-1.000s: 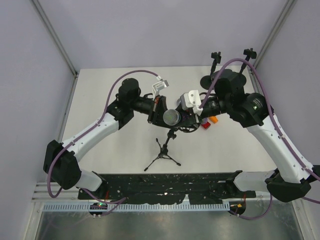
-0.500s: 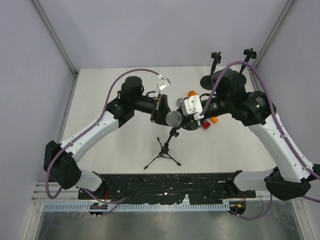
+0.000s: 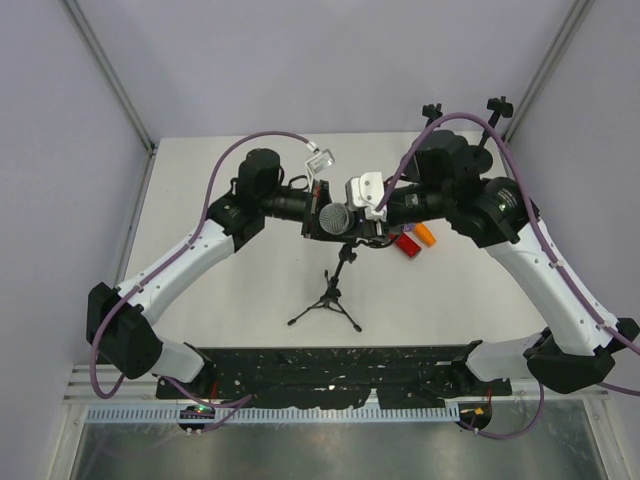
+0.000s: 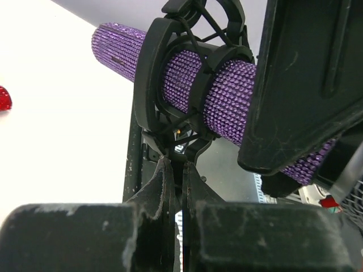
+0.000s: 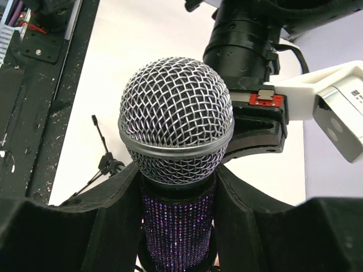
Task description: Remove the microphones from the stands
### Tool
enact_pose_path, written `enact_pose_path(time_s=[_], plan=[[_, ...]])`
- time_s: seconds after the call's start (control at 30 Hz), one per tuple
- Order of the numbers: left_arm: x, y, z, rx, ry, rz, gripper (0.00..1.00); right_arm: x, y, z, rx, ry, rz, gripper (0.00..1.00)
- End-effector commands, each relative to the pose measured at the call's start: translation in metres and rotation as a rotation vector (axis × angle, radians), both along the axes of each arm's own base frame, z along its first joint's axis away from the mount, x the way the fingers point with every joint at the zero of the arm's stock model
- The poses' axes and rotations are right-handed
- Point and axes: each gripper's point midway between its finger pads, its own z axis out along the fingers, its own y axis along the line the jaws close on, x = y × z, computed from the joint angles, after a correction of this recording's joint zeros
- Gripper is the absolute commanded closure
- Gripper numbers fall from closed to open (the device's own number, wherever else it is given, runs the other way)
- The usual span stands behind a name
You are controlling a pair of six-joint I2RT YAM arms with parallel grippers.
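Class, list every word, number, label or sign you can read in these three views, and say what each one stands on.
No text can be read in any view.
Small printed sticker on the white camera housing, right wrist view: too small and blurred to read.
microphone: no brand or lettering shows on its mesh head or purple glitter body.

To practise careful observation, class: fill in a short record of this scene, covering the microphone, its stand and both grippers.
microphone: silver mesh head, purple glitter body, seated in the clip
stand: small black tripod under the microphone
left gripper: shut, fingertips at the clip's base
right gripper: closed on the microphone's body
task status: microphone not yet out of the clip
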Motion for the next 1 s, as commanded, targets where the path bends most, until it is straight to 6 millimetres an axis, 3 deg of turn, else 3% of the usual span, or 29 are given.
enact_pose_path(time_s=[0.0, 0.17, 0.4, 0.73, 0.97], plan=[[0.023, -0.006, -0.04, 0.109, 0.019, 0.115, 1.0, -0.003, 0.022, 0.044, 0.159, -0.051, 0.034, 0.94], [0.024, -0.007, -0.043, 0.111, 0.022, 0.115, 1.0, -0.015, 0.029, 0.061, 0.206, -0.01, 0.08, 0.95], [0.026, -0.008, -0.045, 0.112, 0.023, 0.113, 1.0, -0.021, 0.042, 0.066, 0.21, -0.006, 0.121, 0.95], [0.022, -0.006, -0.035, 0.081, -0.014, 0.086, 1.0, -0.03, 0.05, 0.107, 0.319, 0.045, 0.148, 0.94], [0.02, -0.004, -0.034, 0.076, -0.047, 0.064, 1.0, -0.037, 0.053, 0.124, 0.356, 0.061, 0.183, 0.95]])
